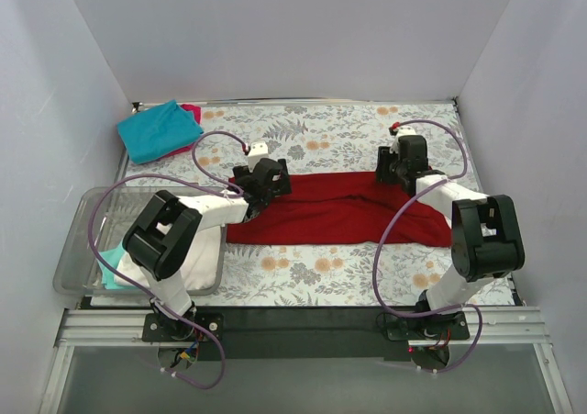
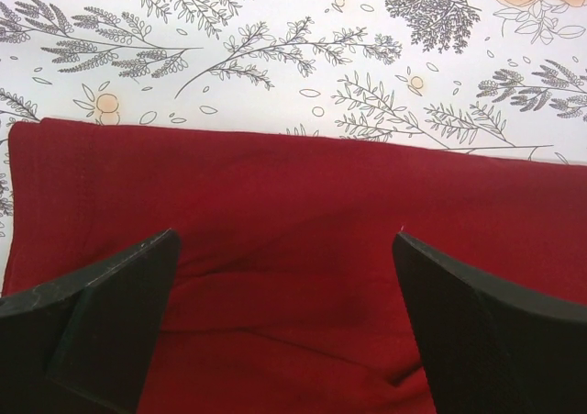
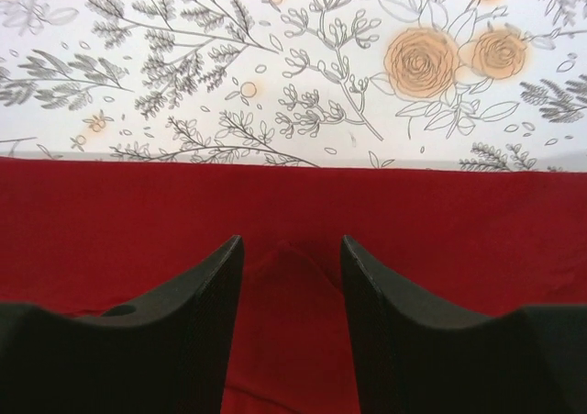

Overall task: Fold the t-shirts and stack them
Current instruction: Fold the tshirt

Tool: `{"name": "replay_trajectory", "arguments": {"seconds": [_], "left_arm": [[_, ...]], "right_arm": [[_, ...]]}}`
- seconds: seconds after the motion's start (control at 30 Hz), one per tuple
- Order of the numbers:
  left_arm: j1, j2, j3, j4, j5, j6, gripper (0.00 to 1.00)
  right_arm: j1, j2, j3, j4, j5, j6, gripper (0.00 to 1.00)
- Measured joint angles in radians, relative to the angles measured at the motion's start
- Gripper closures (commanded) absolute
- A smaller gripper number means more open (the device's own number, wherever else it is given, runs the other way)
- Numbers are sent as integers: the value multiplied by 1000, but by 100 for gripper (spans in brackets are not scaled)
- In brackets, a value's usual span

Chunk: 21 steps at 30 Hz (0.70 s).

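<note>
A large dark red t-shirt [image 1: 339, 217] lies folded into a long strip across the floral table. My left gripper [image 1: 261, 186] hovers over its left end, jaws wide open [image 2: 285, 235] with only flat red cloth [image 2: 293, 175] beneath them. Over the strip's right end is my right gripper [image 1: 404, 168]. Its fingers stand apart [image 3: 293, 238], with a small raised ridge of the red cloth [image 3: 138, 203] between them, loose on both sides. A folded teal t-shirt [image 1: 160, 131] lies on a magenta-pink one [image 1: 193, 111] at the back left.
A clear plastic bin [image 1: 73, 249] sits at the front left, partly under my left arm, with white cloth [image 1: 138, 272] and teal cloth [image 1: 110, 265] inside. White walls close in the table on three sides.
</note>
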Motion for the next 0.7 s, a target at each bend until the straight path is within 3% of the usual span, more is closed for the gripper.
{"name": "replay_trajectory", "arguments": {"seconds": [0.23, 0.37, 0.6, 0.67, 0.7], "left_arm": [[0, 2, 0, 3, 1, 7, 6], [0, 2, -1, 8, 1, 8, 6], [0, 1, -21, 17, -3, 11, 6], [0, 0, -26, 18, -6, 14, 5], [0, -2, -30, 17, -7, 15, 6]], "right_arm": [[6, 46, 4, 0, 8, 5, 60], [6, 52, 11, 2, 8, 5, 68], [6, 84, 19, 7, -7, 5, 71], [6, 88, 20, 7, -12, 4, 76], [6, 89, 22, 7, -14, 4, 83]]}}
